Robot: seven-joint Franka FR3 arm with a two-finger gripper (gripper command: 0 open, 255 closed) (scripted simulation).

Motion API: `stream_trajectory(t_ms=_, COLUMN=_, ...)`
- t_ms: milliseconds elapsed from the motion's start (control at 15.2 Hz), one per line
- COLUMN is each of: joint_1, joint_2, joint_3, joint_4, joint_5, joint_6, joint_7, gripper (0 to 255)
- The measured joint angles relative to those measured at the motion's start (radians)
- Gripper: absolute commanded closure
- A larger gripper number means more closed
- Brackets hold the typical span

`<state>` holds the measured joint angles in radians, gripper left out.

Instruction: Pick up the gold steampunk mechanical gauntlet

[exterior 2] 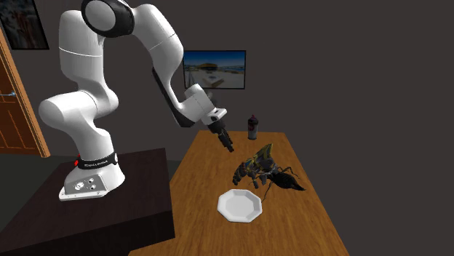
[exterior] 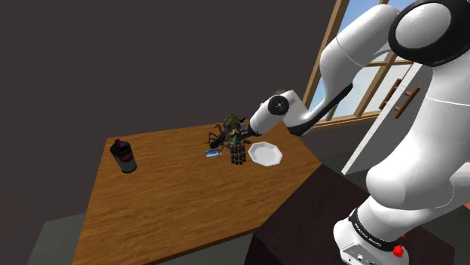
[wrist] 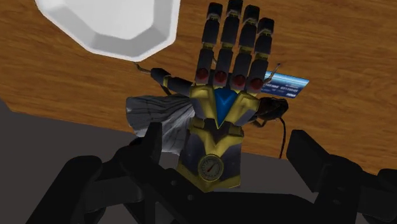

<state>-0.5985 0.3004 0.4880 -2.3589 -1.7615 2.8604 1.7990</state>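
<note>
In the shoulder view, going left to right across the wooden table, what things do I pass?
dark can with a red label → small blue card → gold gauntlet → white plate

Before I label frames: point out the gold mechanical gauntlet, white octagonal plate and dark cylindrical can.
Gauntlet (wrist: 222,107): wrist view, back of hand.
Plate (exterior 2: 239,206): second exterior view, centre.
Can (exterior: 123,158): shoulder view, body.
</note>
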Motion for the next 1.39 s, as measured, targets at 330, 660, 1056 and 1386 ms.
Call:
stream_trajectory(t_ms=330, joint_1=0.028, joint_2=0.203, joint_3=-0.008, joint_4=0.188, joint_5=-0.259, joint_6=-0.109, joint_7=0.237, gripper=0)
stream_trajectory(t_ms=660, joint_1=0.055, joint_2=0.376, joint_3=-0.008, joint_4=0.362, joint_5=-0.402, joint_6=-0.201, joint_7=0.356, gripper=0)
stream_trajectory(t_ms=1056, joint_1=0.067, joint_2=0.466, joint_3=-0.014, joint_4=0.416, joint_5=-0.478, joint_6=-0.24, joint_7=0.409, gripper=0)
stream_trajectory(t_ms=1386, joint_1=0.071, joint_2=0.496, joint_3=-0.016, joint_4=0.429, joint_5=-0.506, joint_6=-0.253, joint_7=0.428, gripper=255)
